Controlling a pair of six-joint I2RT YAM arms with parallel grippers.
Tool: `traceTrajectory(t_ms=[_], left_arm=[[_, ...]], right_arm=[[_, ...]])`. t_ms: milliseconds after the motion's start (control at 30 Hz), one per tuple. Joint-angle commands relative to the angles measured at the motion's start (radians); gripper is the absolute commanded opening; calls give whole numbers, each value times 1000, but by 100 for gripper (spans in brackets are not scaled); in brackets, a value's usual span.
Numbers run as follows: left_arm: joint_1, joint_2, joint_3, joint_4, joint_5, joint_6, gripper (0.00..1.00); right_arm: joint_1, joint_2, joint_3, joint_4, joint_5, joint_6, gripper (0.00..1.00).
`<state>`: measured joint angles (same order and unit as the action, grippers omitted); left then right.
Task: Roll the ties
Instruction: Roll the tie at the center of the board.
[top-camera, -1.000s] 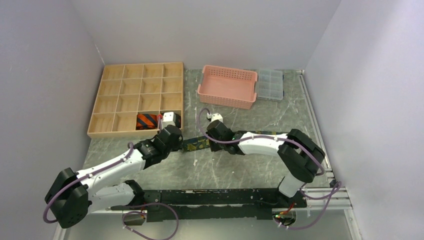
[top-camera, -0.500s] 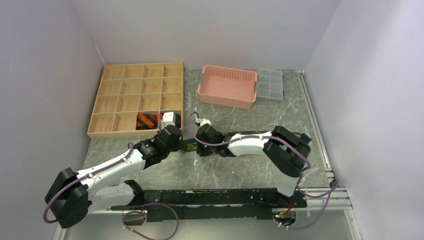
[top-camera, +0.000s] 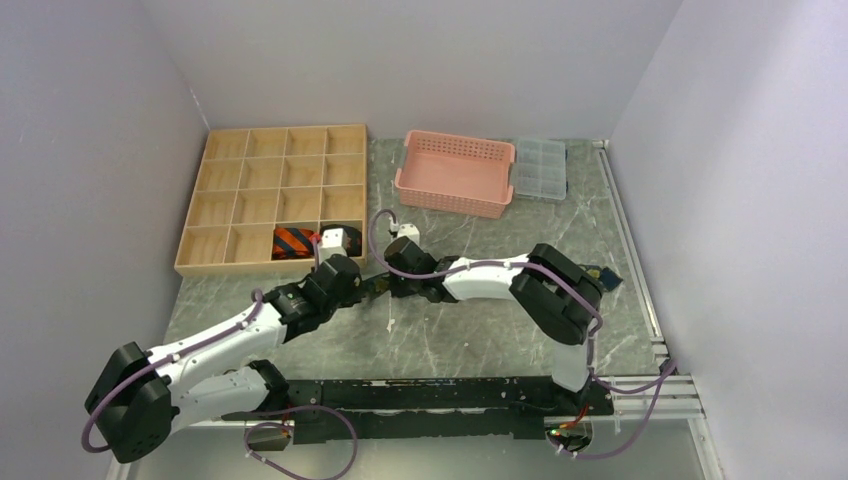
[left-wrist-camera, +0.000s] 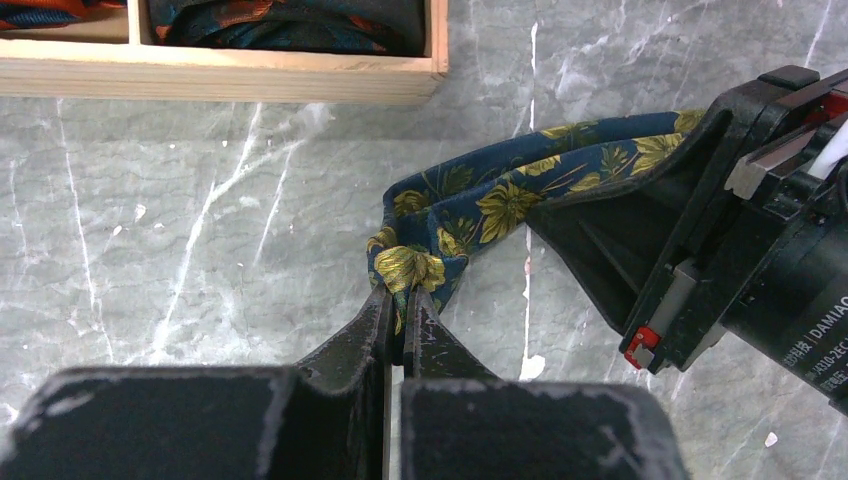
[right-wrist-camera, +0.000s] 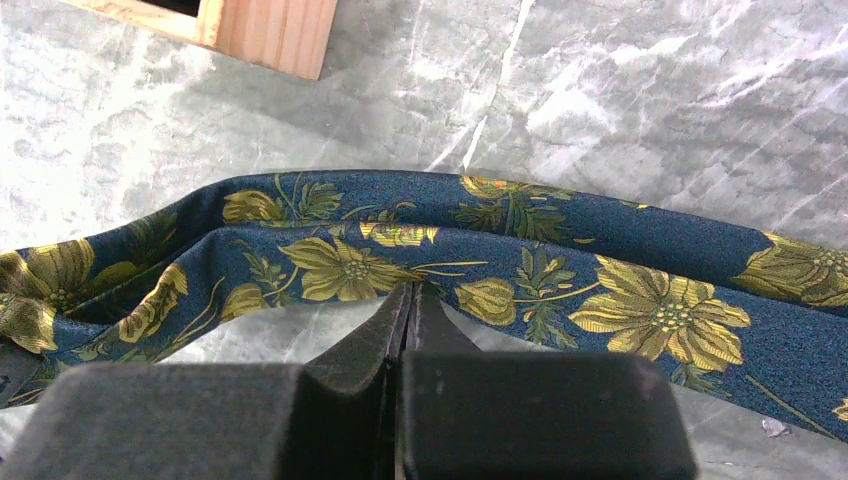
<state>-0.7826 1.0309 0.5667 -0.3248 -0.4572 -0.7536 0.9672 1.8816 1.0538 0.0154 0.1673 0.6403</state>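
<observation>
Inspecting the floral tie (left-wrist-camera: 480, 205): it lies on the marble table (left-wrist-camera: 150, 250) beside the wooden organizer (left-wrist-camera: 220, 85). My left gripper (left-wrist-camera: 402, 300) clenches its folded end, and my right gripper (right-wrist-camera: 408, 300) clenches its edge. Overhead, the arms hide most of it. I read "DAMIAO" on a motor label (left-wrist-camera: 815, 330), the rest cut off.

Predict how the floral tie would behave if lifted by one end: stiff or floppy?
Probably floppy: the floral tie bends and bunches where the left gripper pinches it. Likely light too, since its thin fabric folds softly at the right gripper.
</observation>
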Motion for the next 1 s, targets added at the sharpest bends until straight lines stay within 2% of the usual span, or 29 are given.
traceTrajectory(t_ms=[0,267,333,400,500,600,667,800,967], left_arm=[[-4,-17,1,-17,1,-16,3],[-4,2,27,-48,-27,-15,3],[-5,5,33,-57,-29,-10,3],[-4,5,38,-65,-30,-6,3],[-4,7,40,-71,-22,-3,3],[-4,14,39,-65,-5,0,3],[-4,19,37,-60,13,5,3],[-4,26,27,-49,37,7,3],[-4,34,28,-34,59,12,3]], right_arm=[[-6,-3,12,12,7,-7,0],[-11,-228,-130,9,-21,-49,1],[-22,-293,-154,-62,33,-57,9],[-68,-377,-218,-104,63,-44,27],[-216,-529,-365,-133,52,-3,44],[-381,-664,-446,-142,77,3,48],[-422,-706,-443,-135,113,-3,48],[-431,-606,-324,-86,83,-10,46],[-390,-271,-52,-114,-36,-66,40]])
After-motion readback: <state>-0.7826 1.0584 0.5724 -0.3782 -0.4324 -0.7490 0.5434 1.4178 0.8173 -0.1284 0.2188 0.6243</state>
